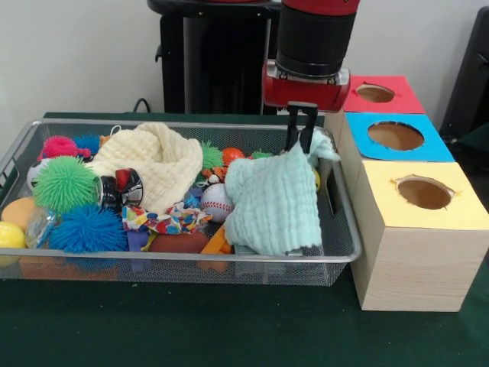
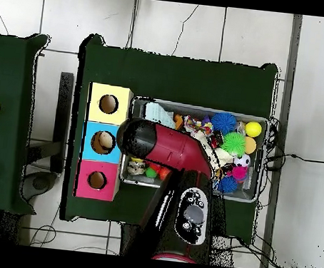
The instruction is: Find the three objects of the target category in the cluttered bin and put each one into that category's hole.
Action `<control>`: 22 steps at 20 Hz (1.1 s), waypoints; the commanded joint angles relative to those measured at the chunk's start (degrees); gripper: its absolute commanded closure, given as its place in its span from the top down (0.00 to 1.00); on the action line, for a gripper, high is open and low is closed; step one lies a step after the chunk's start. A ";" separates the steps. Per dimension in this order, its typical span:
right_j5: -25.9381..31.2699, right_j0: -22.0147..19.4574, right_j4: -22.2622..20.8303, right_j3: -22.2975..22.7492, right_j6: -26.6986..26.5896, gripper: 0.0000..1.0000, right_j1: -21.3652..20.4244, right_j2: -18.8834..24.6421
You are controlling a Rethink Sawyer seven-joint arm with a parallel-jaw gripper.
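Observation:
The silver wire-mesh bin [image 1: 191, 269] lies on the green table, full of toys. My gripper [image 1: 301, 145] is over the bin's right end, shut on the top corner of a mint-green waffle cloth [image 1: 273, 202], which hangs lifted from it. A confetti-patterned cloth scrap [image 1: 172, 220] lies in the middle front of the bin, beside a baseball [image 1: 216, 201]. A braided rope ball is not visible. In the overhead view the arm [image 2: 165, 146] hides the gripper; the mint cloth [image 2: 155, 112] shows beside it.
A row of wooden boxes stands right of the bin, each with a hole: red top [image 1: 374, 93], blue top [image 1: 396, 136], yellow top [image 1: 425, 193]. A cream waffle cloth [image 1: 157, 157], a green spiky ball [image 1: 65, 183] and a blue spiky ball [image 1: 88, 228] fill the bin's left.

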 commanded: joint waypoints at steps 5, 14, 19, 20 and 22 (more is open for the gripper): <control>10.32 1.70 3.96 2.20 12.05 0.00 -4.12 4.39; 13.51 4.94 4.40 -0.64 14.96 0.00 -5.00 1.94; 17.45 6.98 5.35 -3.12 17.46 0.00 -5.53 0.60; 17.85 7.53 5.64 -3.40 18.09 0.00 -5.64 0.34; 18.42 8.59 6.34 -3.82 19.39 0.00 -5.88 -0.09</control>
